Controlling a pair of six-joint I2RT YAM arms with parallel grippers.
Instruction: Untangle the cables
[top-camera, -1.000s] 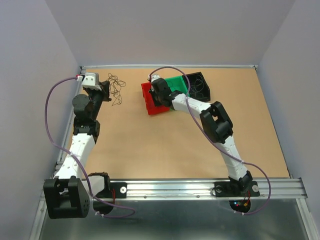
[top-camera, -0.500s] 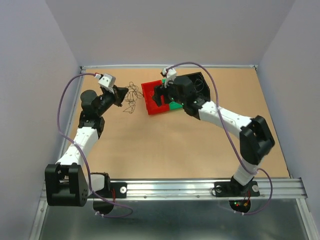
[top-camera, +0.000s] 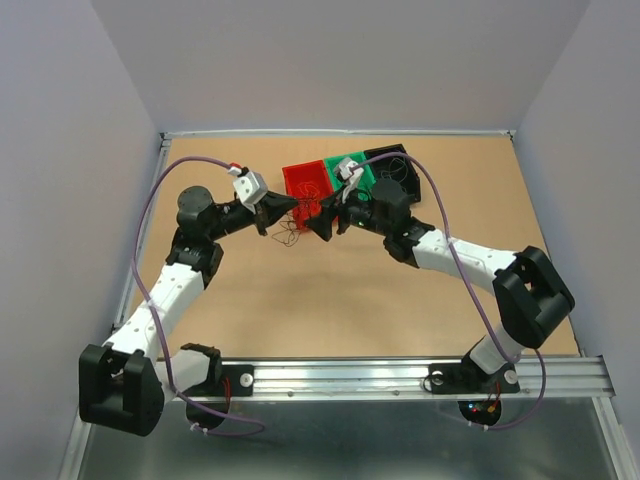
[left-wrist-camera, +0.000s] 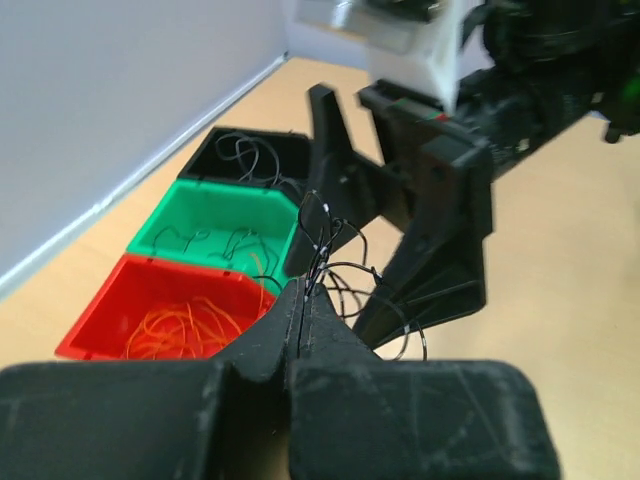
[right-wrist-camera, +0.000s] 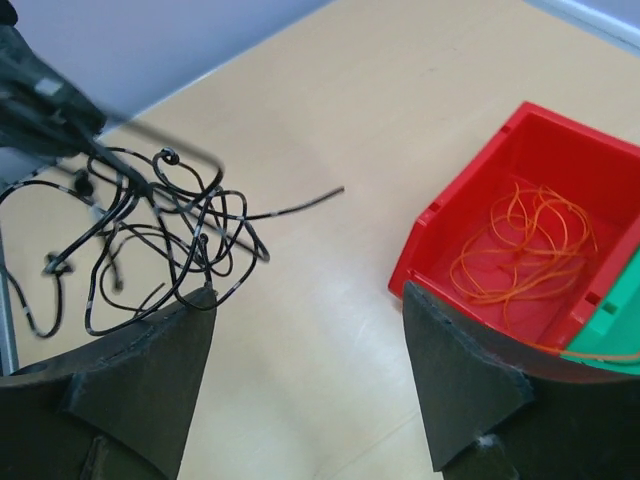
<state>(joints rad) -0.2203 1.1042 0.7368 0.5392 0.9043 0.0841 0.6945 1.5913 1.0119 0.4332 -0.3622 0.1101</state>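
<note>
Your left jaws are pinched together on the tangled black cables (left-wrist-camera: 335, 275), which hang just past their tips over the desk (top-camera: 330, 300). Your right jaws stand wide apart facing them, the clump beside one fingertip and nothing gripped. Off to the right jaws' other side, orange wires (right-wrist-camera: 525, 245) lie in the red bin (right-wrist-camera: 450, 215). The green bin (left-wrist-camera: 200, 215) and black bin (left-wrist-camera: 215, 150) stand in line behind it.

Across the upper centre of the overhead view, three open plastic bins side by side in a row: a red rectangular bin (top-camera: 292, 182) leftmost, a green bin (top-camera: 367, 170) in the middle, a black bin (top-camera: 402, 158) rightmost. Beneath them, a tan wooden tabletop (top-camera: 330, 300). Along the bottom, a ribbed aluminium rail (top-camera: 340, 378). Pale grey walls (top-camera: 350, 60) at left, top and right.
</note>
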